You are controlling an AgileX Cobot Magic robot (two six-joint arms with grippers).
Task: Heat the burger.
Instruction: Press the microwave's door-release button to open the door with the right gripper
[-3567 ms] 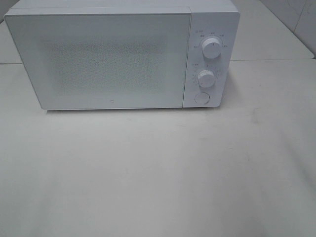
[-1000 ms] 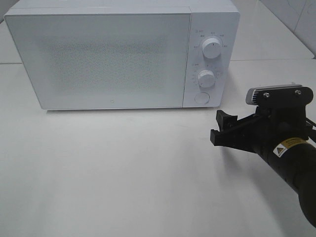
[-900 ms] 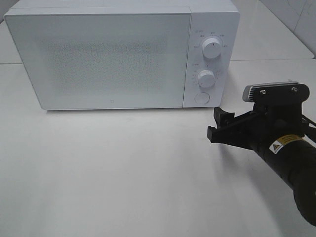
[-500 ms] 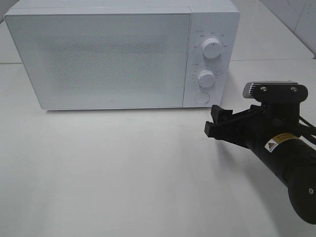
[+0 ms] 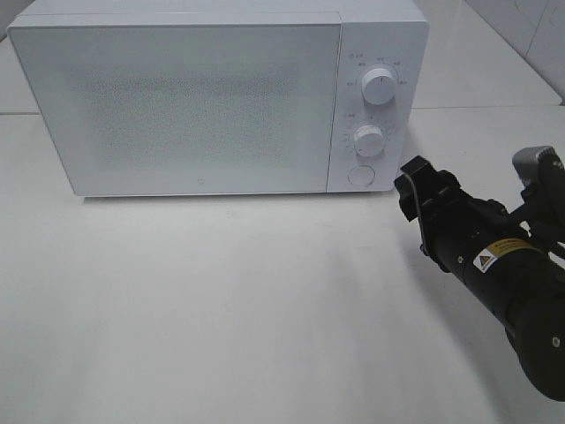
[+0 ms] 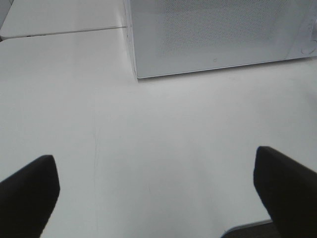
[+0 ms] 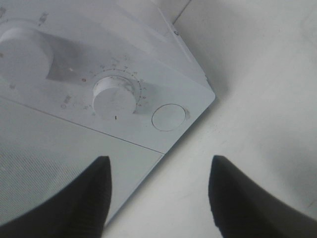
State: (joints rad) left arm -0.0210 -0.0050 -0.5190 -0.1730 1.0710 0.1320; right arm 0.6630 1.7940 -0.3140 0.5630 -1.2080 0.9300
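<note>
My right hand hangs released, its fingers apart with nothing between them. It is turned on its side near the round button that sits below the two knobs on the white microwave. My left hand is spread wide above the white table, grasping nothing. The microwave's door is shut and its speckled window is opaque, so I cannot tell where the burger is or how it looks.
</note>
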